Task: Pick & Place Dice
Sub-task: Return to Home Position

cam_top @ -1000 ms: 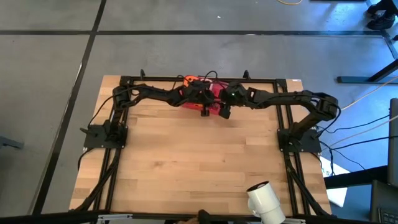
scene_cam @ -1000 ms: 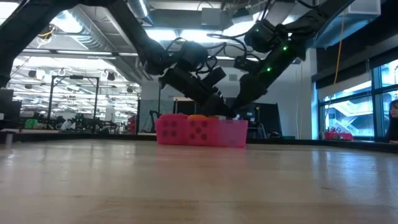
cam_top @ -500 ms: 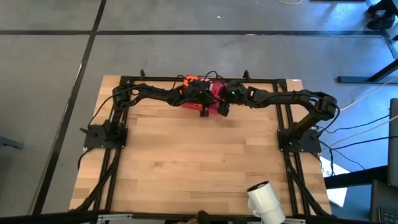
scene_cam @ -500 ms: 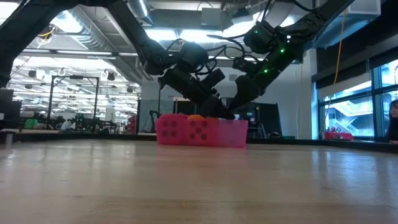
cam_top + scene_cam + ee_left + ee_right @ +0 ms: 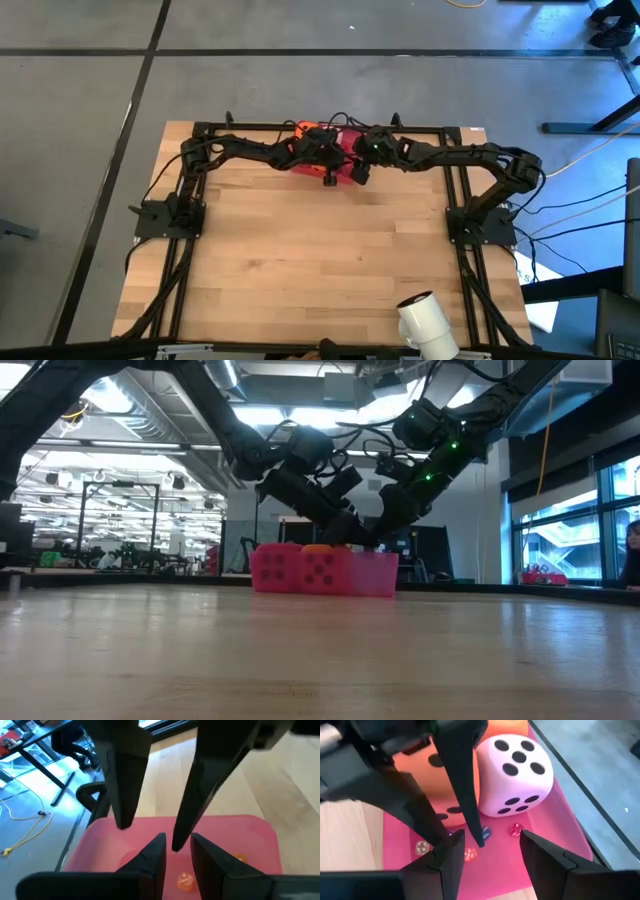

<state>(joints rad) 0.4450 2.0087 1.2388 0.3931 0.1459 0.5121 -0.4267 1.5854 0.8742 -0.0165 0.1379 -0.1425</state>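
**Clerk:** Entry one, the arms. How did they stand?

**Onlooker:** Both reached across the table (image 5: 320, 660) to its far edge and met over the tray (image 5: 555, 837). Left gripper (image 5: 178, 840): pointed down into the tray, fingers a narrow gap apart, nothing between them. Right gripper (image 5: 491, 836): just beside it, tilted down over the same tray, fingers partly open, empty.

**Clerk:** Entry two, anything hidden or doubtful?

**Onlooker:** From above, the two arms covered most of the tray. Orange die (image 5: 432, 782): half hidden behind the left gripper's fingers. At table height, pink-red pipped faces (image 5: 275, 568), two of them, showed at the tray's left end. I could not tell which dice they belonged to. An orange top (image 5: 315, 547) peeped above them, and I could not tell which orange die that was.

**Clerk:** Entry three, the dice as seen.

**Onlooker:** Pale pink die (image 5: 517, 772): soft-looking cube, dark round pips, five on the upper face, standing in the tray just beside the orange die. Tiny coloured pieces (image 5: 470, 854): loose on the tray floor near both. Farthest off, a person (image 5: 632, 555) at the room's right side, cut off by the edge.
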